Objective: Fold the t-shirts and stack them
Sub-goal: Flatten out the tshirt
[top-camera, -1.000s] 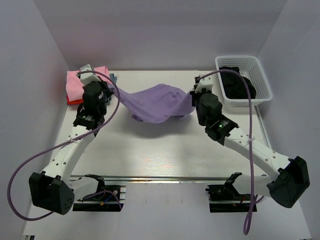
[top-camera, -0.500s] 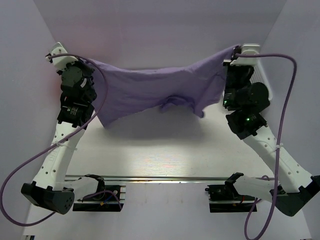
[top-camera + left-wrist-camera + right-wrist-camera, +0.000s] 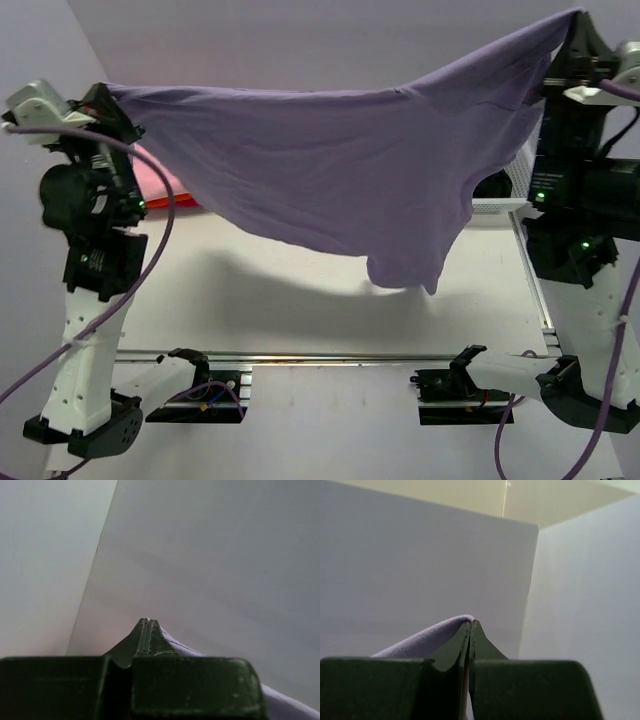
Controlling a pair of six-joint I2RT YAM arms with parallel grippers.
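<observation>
Saw lavender t-shirt (image 3: 330,170) strung wide in the air between both arms, well above tabletop (image 3: 300,310) and not touching it. Noted right end held higher than left, cloth spread mostly flat. Noted a loose fold drooping lowest right of centre, with shadow on the tabletop beneath.

Found left end effector (image 3: 108,92) pinched fully closed on the shirt's left top corner. Checked left wrist view: jaws pressed together, purple cloth trailing off to the right below them, bare wall behind.

Found right end effector (image 3: 575,20) likewise clamped fully closed on the shirt's right top corner, near top edge of overhead view. Checked right wrist view: jaws tight together, purple cloth bunched over the left jaw.

Spotted white lattice basket (image 3: 497,205) at far right of tabletop, mostly hidden behind the hanging shirt and the right arm, only a strip of rim and wall showing. Glimpsed dark item (image 3: 488,185) inside it, could not tell what it was or how full the basket was.

Spotted folded pink t-shirt (image 3: 158,172) lying at far left of tabletop, half covered from view by the lavender cloth. Saw a reddish edge along its near side, could not tell whether a separate garment.
</observation>
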